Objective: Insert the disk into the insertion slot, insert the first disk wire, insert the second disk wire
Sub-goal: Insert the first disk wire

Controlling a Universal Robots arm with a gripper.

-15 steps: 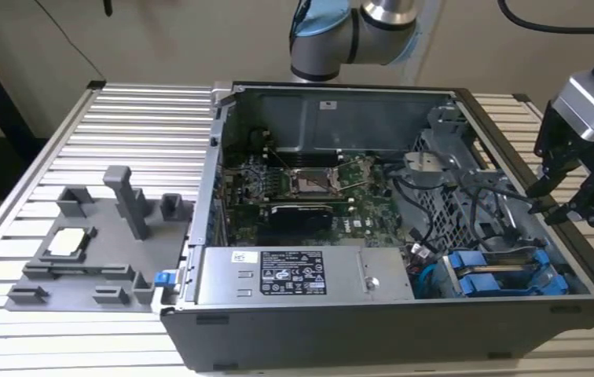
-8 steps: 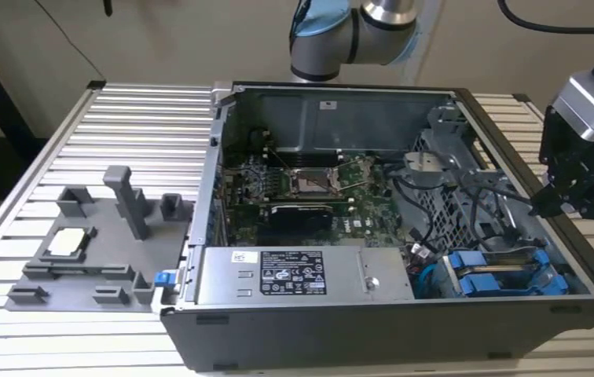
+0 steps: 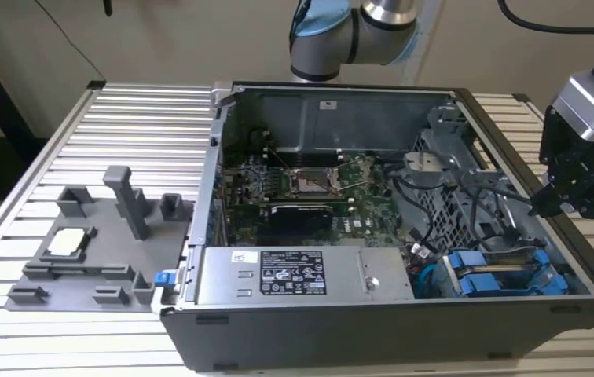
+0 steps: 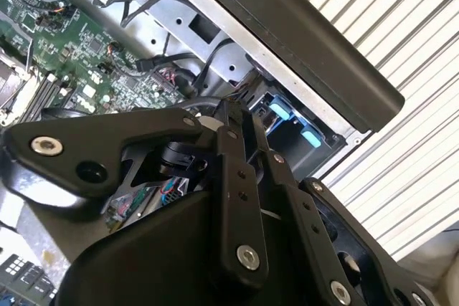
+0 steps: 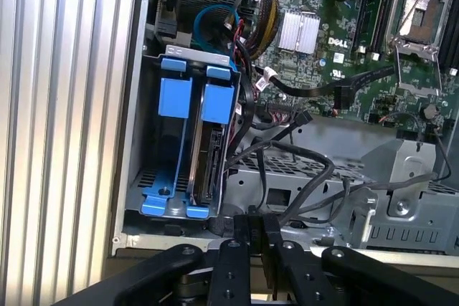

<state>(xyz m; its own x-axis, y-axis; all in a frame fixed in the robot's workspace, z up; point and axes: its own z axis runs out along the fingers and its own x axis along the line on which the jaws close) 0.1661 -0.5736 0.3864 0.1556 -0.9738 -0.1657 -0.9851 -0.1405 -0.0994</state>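
So, disk point(image 5: 206, 155): on edge inside the insertion slot point(image 5: 136, 163), seemingly seated.
Claw point(image 5: 254, 226): over the case wall point(image 5: 179, 238) near the slot; nearly closed.
Care: probably keep clear of loose cables point(image 5: 287, 152), approach straight.

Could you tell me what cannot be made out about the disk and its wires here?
- First wrist view: the disk sits edge-on in the insertion slot; its blue frame hides its faces.
- Same view: black cables crowd beside it, so whether any wire is plugged in cannot be told.
- Second wrist view: the gripper covers most of the slot.
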